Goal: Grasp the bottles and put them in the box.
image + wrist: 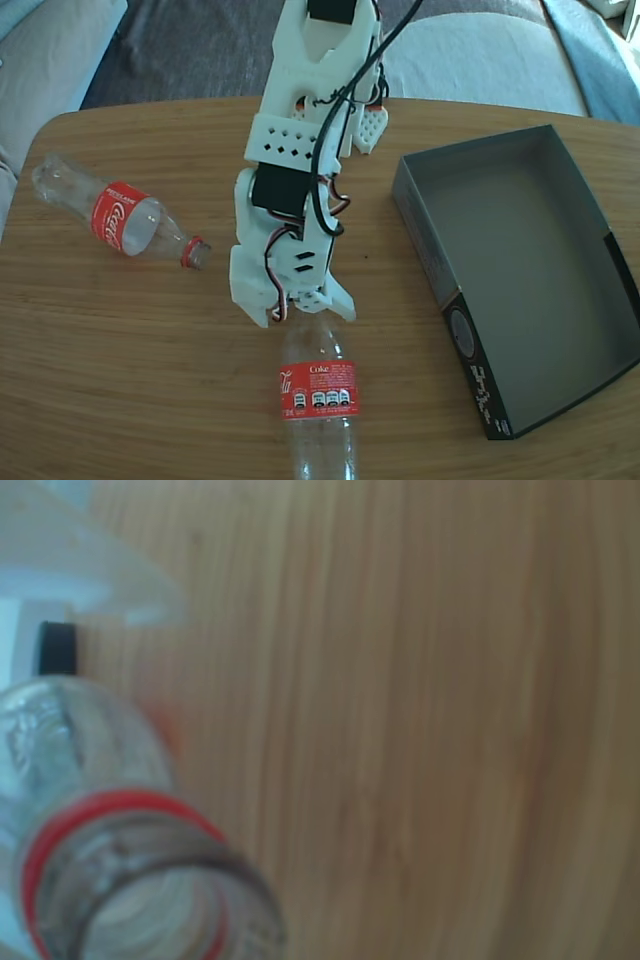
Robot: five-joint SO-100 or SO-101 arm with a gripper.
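Fixed view. The arm reaches down from 12 o'clock to the table (120,340) centre, with the gripper (305,312) lowered over the neck end of the near bottle (318,400). This bottle lies flat, neck toward 12 o'clock and base toward 6 o'clock, so its narrow end is presented for a grasp; its base is cut off by the lower frame edge. The jaws are wide open, not clamped on the neck. The second bottle (115,217) lies at 9 o'clock, well apart from the arm, with its open neck pointing toward the table centre. The box (420,225) sits at 3 o'clock, open side up and with nothing in it, positioned to receive both bottles; its far right corner is cut off. Judged from this layout, neither bottle has yet been placed.

Wrist view. The open mouth and red neck ring of the near bottle (130,880) fill the 7 o'clock corner, very close to the lens and blurred. One white finger (90,570) shows at 10 o'clock; the opposing finger is out of frame.
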